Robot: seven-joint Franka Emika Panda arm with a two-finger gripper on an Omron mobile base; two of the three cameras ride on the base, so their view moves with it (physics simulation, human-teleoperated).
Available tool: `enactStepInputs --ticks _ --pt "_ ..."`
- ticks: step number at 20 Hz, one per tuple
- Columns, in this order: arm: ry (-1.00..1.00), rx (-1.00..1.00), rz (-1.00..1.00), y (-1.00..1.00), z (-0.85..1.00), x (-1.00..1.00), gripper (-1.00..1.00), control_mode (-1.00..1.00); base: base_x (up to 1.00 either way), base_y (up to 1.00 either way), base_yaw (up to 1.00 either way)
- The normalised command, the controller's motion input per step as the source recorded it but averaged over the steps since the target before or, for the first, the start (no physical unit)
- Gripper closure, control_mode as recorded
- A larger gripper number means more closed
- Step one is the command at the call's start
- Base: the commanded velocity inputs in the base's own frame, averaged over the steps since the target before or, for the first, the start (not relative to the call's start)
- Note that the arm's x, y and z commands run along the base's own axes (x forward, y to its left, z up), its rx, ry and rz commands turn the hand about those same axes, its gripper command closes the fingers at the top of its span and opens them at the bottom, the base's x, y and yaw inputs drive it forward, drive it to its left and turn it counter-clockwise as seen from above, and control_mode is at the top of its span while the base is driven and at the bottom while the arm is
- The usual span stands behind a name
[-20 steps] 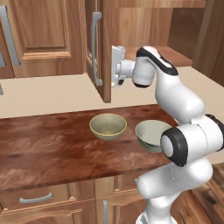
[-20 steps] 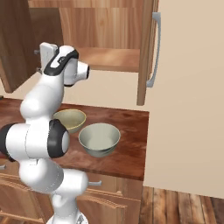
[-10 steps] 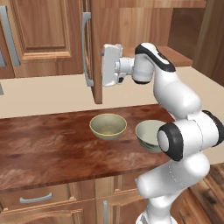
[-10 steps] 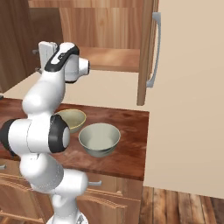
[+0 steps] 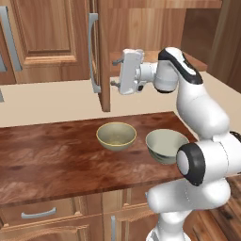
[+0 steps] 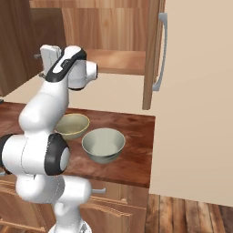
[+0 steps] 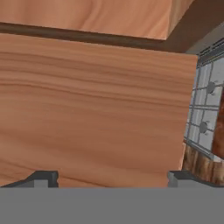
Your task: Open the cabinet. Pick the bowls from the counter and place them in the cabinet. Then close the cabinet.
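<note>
Two bowls (image 5: pixel 116 136) sit empty on the counter (image 5: pixel 52 160).

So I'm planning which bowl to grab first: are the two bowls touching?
Apart. Left base view shows a strip of counter between the beige bowl and the grey-green bowl.

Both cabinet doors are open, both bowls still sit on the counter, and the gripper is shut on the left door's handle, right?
Not quite: the gripper is open and holds nothing, as the hand view shows. Both cabinet doors are open, and both bowls sit on the counter.
</note>
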Motion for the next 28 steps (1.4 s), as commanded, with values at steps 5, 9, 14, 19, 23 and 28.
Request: enactStepInputs --ticks 5,9,14,19,23,28 --pt "-0.07 0.0 -0.22 -0.46 -0.02 -0.59 -1.0 -1.0 0.0 0.0 0.0" --pt "-0.01 0.0 -0.29 -0.48 0.06 -0.57 -1.0 -1.0 0.0 0.0 0.0" --pt "0.03 -0.01 -0.3 -0.44 0.02 -0.61 -1.0 -1.0 0.0 0.0 0.0" --pt "0.23 -0.05 -0.31 -0.29 0.0 -0.55 -1.0 -1.0 0.0 0.0 0.0" --pt "0.39 -0.13 -0.29 -0.31 0.0 -0.41 -1.0 -1.0 0.0 0.0 0.0" --pt "0.53 -0.12 -0.28 -0.51 0.0 -0.27 -1.0 -1.0 0.0 0.0 0.0"
